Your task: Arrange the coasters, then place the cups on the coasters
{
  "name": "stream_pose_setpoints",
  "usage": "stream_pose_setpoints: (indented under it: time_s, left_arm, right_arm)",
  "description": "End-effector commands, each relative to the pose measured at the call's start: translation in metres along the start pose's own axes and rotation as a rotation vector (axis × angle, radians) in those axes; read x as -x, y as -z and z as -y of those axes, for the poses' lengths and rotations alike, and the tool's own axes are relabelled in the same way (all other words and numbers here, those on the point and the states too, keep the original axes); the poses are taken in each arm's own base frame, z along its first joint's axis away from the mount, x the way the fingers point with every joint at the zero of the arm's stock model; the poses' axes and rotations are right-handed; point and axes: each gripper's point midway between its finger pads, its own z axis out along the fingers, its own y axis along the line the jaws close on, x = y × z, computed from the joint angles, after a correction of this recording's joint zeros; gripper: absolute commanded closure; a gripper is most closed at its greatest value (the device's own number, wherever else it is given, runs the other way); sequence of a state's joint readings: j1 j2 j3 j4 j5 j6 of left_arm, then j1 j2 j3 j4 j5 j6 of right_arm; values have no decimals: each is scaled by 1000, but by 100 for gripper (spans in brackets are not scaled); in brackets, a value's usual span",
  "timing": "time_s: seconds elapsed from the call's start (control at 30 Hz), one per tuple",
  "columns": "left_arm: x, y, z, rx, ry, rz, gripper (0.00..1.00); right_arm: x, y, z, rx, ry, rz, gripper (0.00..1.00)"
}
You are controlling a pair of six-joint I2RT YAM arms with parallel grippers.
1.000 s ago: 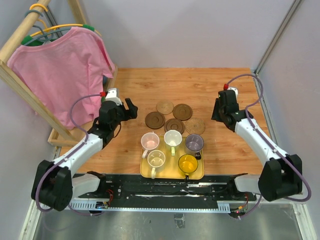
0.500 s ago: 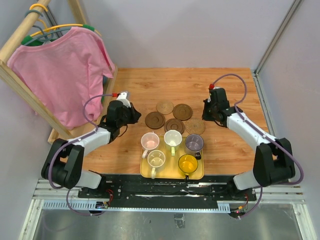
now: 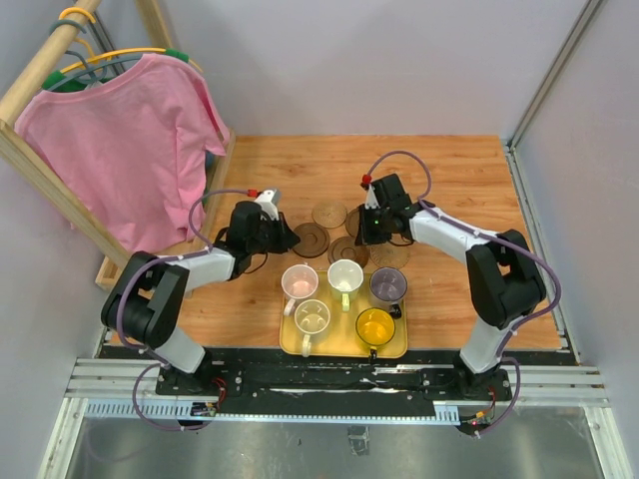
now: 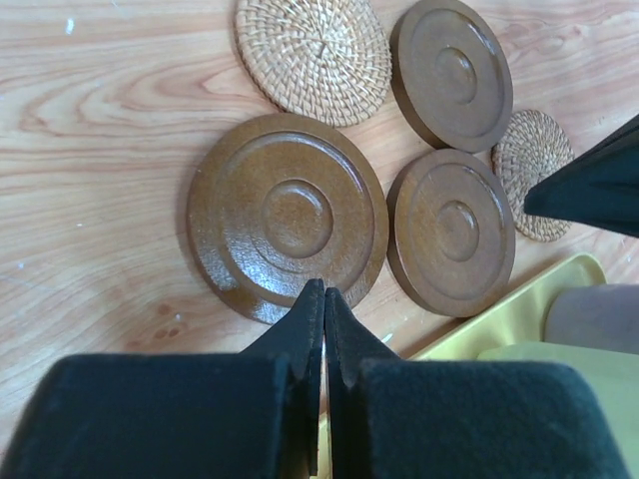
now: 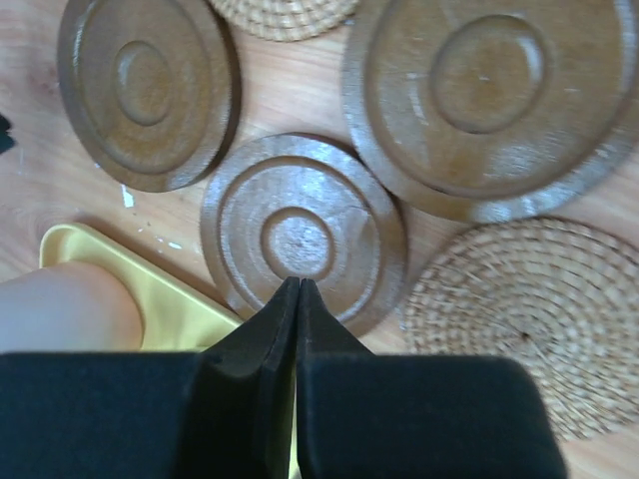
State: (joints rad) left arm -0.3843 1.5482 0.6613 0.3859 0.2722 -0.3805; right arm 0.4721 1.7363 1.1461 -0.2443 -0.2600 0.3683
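Observation:
Five round coasters lie in a cluster behind the tray: three dark brown ringed ones (image 4: 288,215) (image 4: 451,232) (image 4: 451,72) and two woven tan ones (image 4: 313,55) (image 4: 532,172). My left gripper (image 4: 322,289) is shut and empty, its tips over the near rim of the left brown coaster (image 3: 313,238). Also shut and empty, my right gripper (image 5: 298,282) points at the centre of the middle brown coaster (image 5: 303,232). The cups stand on the yellow tray (image 3: 399,344): pink (image 3: 299,282), cream (image 3: 345,274), purple (image 3: 387,286), white-green (image 3: 312,316), amber (image 3: 375,325).
A wooden rack with a pink shirt (image 3: 125,140) stands at the left edge of the wooden table (image 3: 449,170). Grey walls close the back and right. The tray's yellow rim (image 5: 130,279) lies just beside the nearest coasters.
Both arms have swung inward from the table's sides to the coaster cluster. Both grippers have gone from open to shut.

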Motion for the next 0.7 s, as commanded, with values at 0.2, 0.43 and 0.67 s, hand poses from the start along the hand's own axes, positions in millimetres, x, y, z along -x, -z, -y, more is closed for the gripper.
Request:
stream_pose_setpoints:
  time_s: [0.2, 0.43, 0.67]
  left_arm:
    - [-9, -18, 20, -103, -5, -35, 99]
    - [-29, -29, 12, -80, 56, -79, 99]
    - [-40, -32, -10, 31, 95, -103, 99]
  right_arm:
    - [-23, -24, -26, 73, -21, -111, 99]
    - [-44, -27, -2, -56, -57, -180, 99]
    - [-53, -10, 49, -327, -74, -209, 99]
